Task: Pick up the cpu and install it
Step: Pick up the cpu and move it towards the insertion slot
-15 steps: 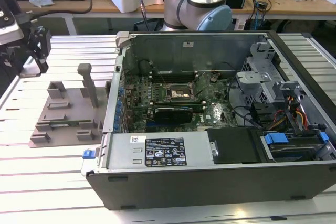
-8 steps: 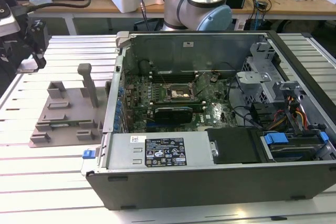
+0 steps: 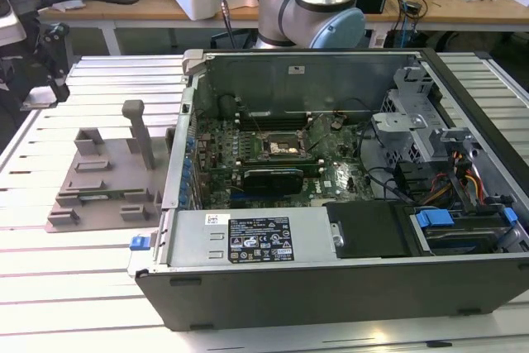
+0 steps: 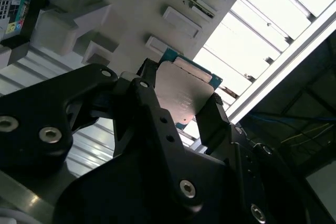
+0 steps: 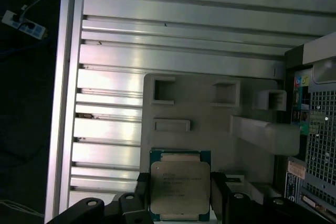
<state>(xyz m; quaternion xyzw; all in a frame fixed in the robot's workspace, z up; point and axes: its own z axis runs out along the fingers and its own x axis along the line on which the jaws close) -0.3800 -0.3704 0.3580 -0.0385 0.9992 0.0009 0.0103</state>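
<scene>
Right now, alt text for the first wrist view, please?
The gripper grips the cpu by two opposite edges, its silver top facing the camera. Behind it lies the grey fixture plate on the slatted aluminium table.

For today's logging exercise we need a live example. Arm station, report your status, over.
End effector shut on cpu, gripping two opposite edges. Cpu over grey fixture plate, not in the socket. Open computer case beside the plate.

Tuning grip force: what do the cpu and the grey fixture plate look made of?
The cpu: metal lid, satin silver-grey with soft glare, on a green board rim, probably laminate. The fixture plate: matte light-grey plastic by its look, no shine.
</scene>
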